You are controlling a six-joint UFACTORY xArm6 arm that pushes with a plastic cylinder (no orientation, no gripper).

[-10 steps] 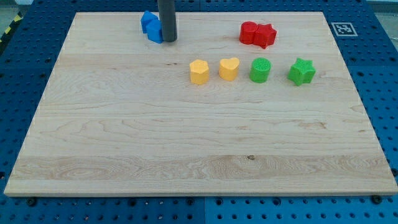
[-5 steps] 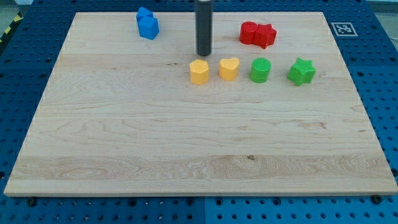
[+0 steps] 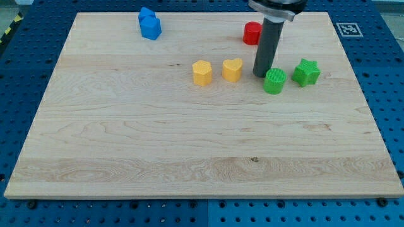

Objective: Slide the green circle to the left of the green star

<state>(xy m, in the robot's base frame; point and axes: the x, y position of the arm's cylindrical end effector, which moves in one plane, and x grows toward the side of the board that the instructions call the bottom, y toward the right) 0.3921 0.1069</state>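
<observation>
Your rod carries no pincer; my tip (image 3: 261,75) touches the green circle (image 3: 274,82) on its upper-left side, where a push drives it rightward toward the green star (image 3: 306,72), just beside it on the table (image 3: 126,139).

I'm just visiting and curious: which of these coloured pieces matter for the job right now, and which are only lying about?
Part of the job:
- green circle
- green star, to the circle's right in the view
- my tip, touching the circle's upper left edge

Just lying about:
- yellow heart
- yellow hexagon-like block
- red block, partly hidden by the rod
- blue blocks
</observation>
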